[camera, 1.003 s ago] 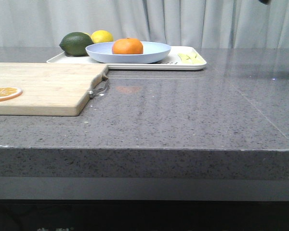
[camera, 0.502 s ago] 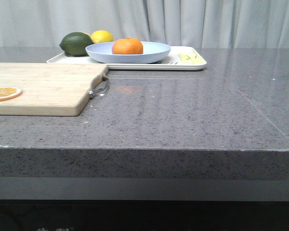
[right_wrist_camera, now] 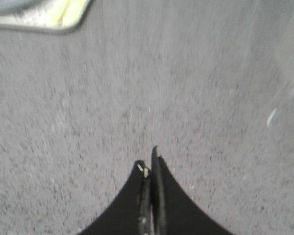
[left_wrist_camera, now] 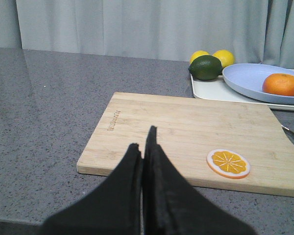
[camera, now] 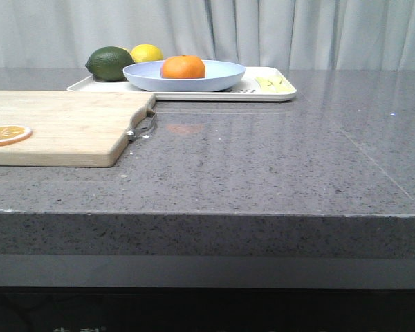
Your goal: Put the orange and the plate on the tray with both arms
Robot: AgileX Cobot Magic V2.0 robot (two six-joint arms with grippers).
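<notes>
Orange (camera: 183,67) in plate (camera: 214,79) on tray (camera: 263,95), beyond cutting board (camera: 62,128).

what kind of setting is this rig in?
Likely a mock kitchen counter: grey speckled stone countertop, wooden cutting board with an orange slice, fruit on a tray, curtain backdrop.

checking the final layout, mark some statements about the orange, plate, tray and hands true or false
1. The orange sits in the plate. True.
2. The plate rests on the cutting board. False: it is on the tray.
3. The left hand grips the orange slice. False: it is shut on nothing, and the slice lies apart on the board.
4. The right hand is shut over bare countertop. True.
5. A dark green fruit is on the tray. True.
</notes>
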